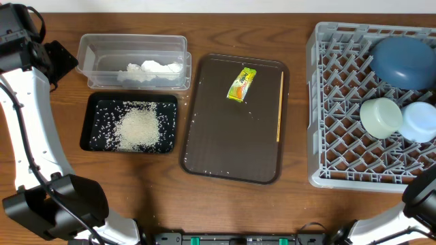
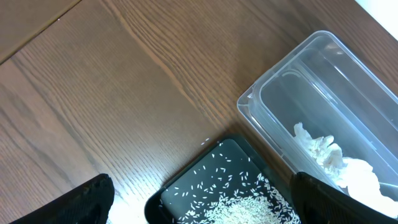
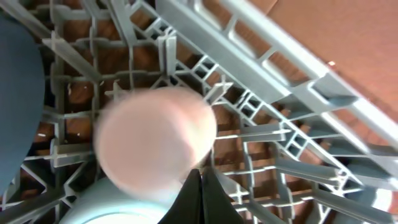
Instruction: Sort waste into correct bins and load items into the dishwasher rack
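- Right tool (image 3: pixel 200 198): fingers pressed together, closed. A blurred pinkish-white cup (image 3: pixel 155 144) sits just past the tips, over the grey rack (image 3: pixel 267 87) lattice. Contact unclear.
- Near left of table (image 1: pixel 300 41): black tray (image 1: pixel 88 136) holds the rice heap (image 1: pixel 139 127), with stray grains around it.
- Centre: brown serving tray (image 1: pixel 211 150) carries the snack wrapper (image 1: pixel 241 84) and the wooden stick (image 1: pixel 279 105), the stick along its right side.
- In the rack: mint bowl (image 1: pixel 380 117) just beside light blue bowl (image 1: pixel 419 121). Dark blue bowl (image 1: pixel 403 61) lies beyond them.
- Far left: clear tub (image 1: pixel 95 47) contains the crumpled tissue (image 1: pixel 153 69).
- Left tool (image 2: pixel 202 205): fingers wide apart, empty, above the tub and black tray corner.
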Available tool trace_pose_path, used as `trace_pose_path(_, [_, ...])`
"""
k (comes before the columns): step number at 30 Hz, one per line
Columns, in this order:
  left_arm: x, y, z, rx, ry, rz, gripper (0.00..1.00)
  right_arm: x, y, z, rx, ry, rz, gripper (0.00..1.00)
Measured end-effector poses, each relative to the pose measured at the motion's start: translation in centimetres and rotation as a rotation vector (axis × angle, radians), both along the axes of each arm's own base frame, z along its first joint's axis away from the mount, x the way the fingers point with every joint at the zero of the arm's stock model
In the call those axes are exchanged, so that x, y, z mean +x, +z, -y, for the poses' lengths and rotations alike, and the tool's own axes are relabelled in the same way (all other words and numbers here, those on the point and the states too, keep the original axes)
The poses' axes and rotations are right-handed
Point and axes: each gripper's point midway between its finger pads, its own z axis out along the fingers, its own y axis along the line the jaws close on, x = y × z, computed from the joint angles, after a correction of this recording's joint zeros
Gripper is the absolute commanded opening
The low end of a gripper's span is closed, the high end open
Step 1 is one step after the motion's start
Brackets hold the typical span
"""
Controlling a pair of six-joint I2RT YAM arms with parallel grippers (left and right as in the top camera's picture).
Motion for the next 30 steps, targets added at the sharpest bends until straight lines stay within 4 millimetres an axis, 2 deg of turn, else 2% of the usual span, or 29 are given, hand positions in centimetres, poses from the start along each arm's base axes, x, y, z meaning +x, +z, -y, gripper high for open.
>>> trace_pose_path(3, [0.0, 0.0, 0.0, 0.000, 0.000, -0.001, 0.93, -0.1, 1.7, -0.1, -0.019, -0.008, 0.034, 0.01])
trace_pose_path(6, [0.0, 0.0, 0.0, 0.000, 0.000, 0.000, 0.93, 0.2, 4.2, -0.7, -0.026, 0.009, 0.109, 0.04])
trace_pose_path(12, [0.0, 0.0, 0.0, 0.000, 0.000, 0.000, 0.92, 3.2, 9.8, -5.1, 0.074, 0.206, 0.366, 0.09])
trace_pose_path(15, [0.0, 0.0, 0.0, 0.000, 0.000, 0.000, 0.93, 4.9, 11.2, -8.3, 0.162, 0.338, 0.457, 0.04])
trace_pose_path(16, [0.0, 0.0, 0.0, 0.000, 0.000, 0.000, 0.93, 5.3, 11.2, -9.4, 0.192, 0.373, 0.467, 0.02])
trace_pose_path(19, [0.0, 0.0, 0.0, 0.000, 0.000, 0.000, 0.92, 6.0, 10.1, -12.9, 0.280, 0.435, 0.431, 0.01])
trace_pose_path(25, [0.0, 0.0, 0.0, 0.000, 0.000, 0.000, 0.93, 6.2, 7.4, -19.4, 0.374, 0.511, 0.282, 0.01])
trace_pose_path(28, [0.0, 0.0, 0.0, 0.000, 0.000, -0.001, 0.93, 5.7, 6.3, -21.4, 0.402, 0.488, 0.217, 0.01])
trace_pose_path(30, [0.0, 0.0, 0.0, 0.000, 0.000, 0.000, 0.93, 5.2, 5.4, -21.9, 0.399, 0.438, 0.167, 0.01])
